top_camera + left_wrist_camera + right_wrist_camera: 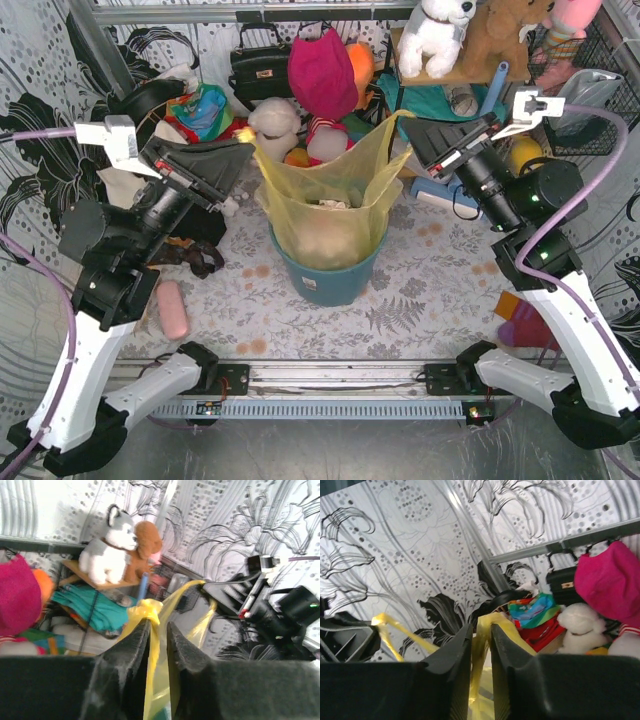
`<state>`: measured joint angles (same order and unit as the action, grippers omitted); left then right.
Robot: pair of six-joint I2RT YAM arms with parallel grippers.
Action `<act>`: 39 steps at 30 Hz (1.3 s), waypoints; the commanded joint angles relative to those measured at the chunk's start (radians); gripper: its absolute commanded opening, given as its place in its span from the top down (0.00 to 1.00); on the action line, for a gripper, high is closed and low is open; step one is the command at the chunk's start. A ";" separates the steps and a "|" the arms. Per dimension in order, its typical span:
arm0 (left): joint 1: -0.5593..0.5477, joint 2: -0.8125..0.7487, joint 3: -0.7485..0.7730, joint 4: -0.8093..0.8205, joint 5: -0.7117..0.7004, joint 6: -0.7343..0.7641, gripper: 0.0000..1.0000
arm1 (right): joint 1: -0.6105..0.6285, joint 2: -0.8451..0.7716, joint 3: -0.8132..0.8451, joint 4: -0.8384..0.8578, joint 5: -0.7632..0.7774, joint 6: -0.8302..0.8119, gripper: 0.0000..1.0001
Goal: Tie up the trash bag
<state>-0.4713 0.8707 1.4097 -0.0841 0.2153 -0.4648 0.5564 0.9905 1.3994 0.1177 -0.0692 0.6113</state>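
The thin, translucent yellow-green plastic trash bag (325,195) stands open in the middle of the table, lining a round teal-blue plastic bucket (328,282). Its upper half rises above the rim. Pale crumpled paper (322,238) shows through the film, low in the bag.

Two top corners of the bag are drawn up and outward into points. The left gripper (244,142) pinches the left point. In the left wrist view its black fingers (131,652) stand almost together, with a yellow strip running between them and a bunched wad at the tips. The right gripper (407,121) pinches the right point, held at about the same height. In the right wrist view its fingers (506,645) are likewise pressed close on a fold of yellow film.

Both arms rise from their bases at the near edge, elbows bent outward and wrists angled in toward the bag from either side.

Behind the bucket lie a magenta cloth hat (322,72) and a black leather handbag (260,68).
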 commanded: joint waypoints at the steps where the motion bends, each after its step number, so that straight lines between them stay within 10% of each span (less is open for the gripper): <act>1: -0.002 0.016 -0.009 0.085 0.125 -0.022 0.56 | 0.005 0.024 0.017 0.051 -0.163 -0.008 0.71; 17: -0.003 -0.064 -0.052 -0.171 0.029 0.020 0.37 | 0.005 0.048 -0.003 -0.047 -0.321 -0.016 0.50; 39: -0.001 -0.138 -0.029 -0.435 -0.053 0.030 0.26 | 0.006 0.106 0.010 0.032 -0.369 0.042 0.48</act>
<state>-0.4713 0.7345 1.3972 -0.4950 0.1989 -0.4278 0.5564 1.0958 1.3998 0.0902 -0.4129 0.6357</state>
